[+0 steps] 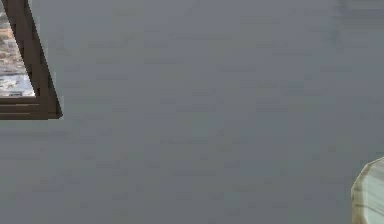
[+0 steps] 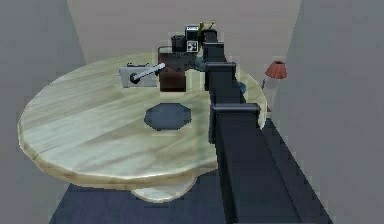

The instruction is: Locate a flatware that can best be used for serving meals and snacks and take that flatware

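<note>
A dark-framed picture hangs at the forward view's upper left on a grey wall. In the arm side view, a round pale wooden tabletop carries a dark grey octagonal plate near its middle. Farther up, the end effector meets a small whitish object; whether it holds anything cannot be told. The dark square arm rises right of the plate.

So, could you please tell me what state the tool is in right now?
Tool: seen against the round wooden table; cannot tell whether it holds anything.
</note>
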Motion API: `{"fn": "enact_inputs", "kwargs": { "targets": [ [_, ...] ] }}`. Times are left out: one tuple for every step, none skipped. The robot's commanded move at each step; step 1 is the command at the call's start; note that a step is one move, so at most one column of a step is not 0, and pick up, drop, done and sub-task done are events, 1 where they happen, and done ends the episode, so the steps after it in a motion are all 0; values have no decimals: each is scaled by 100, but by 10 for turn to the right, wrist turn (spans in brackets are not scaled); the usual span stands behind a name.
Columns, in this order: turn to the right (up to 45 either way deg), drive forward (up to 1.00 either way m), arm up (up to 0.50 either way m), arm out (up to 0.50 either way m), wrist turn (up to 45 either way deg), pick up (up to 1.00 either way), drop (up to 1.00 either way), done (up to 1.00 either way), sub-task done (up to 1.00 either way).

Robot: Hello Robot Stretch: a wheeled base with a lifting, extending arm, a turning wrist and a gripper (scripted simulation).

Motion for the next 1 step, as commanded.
{"fn": "enact_inputs", "kwargs": {
  "targets": [
    [0, 0, 0, 0, 60, 0, 0, 0, 0]
  ]
}}
